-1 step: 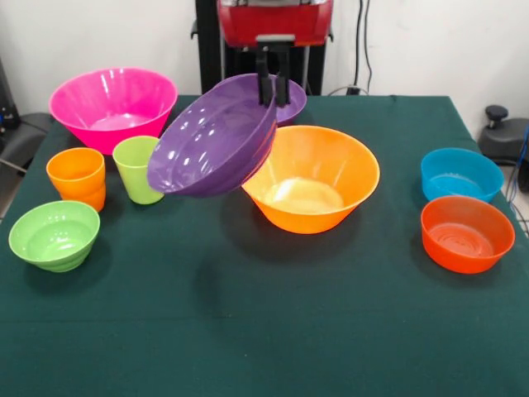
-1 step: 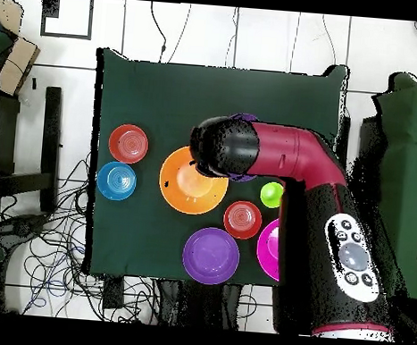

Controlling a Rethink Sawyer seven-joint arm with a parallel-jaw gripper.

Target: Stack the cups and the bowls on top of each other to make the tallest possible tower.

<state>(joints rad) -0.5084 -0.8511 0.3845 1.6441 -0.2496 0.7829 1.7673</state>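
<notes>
Fingers [image 1: 273,87]: two black fingers come down from the red arm [image 2: 294,155] at the top centre of the front view and are clamped on the far rim of a purple bowl.
Held purple bowl [image 1: 216,139]: lifted clear of the table and tilted steeply, its hollow facing the upper left of the frame; its lower edge overlaps the left rim of the orange bowl in the front view, and contact cannot be told.
Second purple bowl [image 1: 291,99]: on the table behind the held one, only part of its rim showing at top centre; seen whole in the overhead view [image 2: 211,255].
Large orange bowl [image 1: 312,178]: upright and empty at the centre of the frame.
Pink bowl [image 1: 113,106]: upright at the upper left.
Orange cup [image 1: 77,177]: upright at the left, just beside the green cup [image 1: 137,169].
Small green bowl [image 1: 54,235]: lower left, in front of the orange cup.
Blue bowl [image 1: 460,174]: at the right.
Red-orange bowl [image 1: 466,233]: just in front of the blue bowl.
Table [image 1: 264,331]: covered in dark green cloth; no bowl is nested in another.
</notes>
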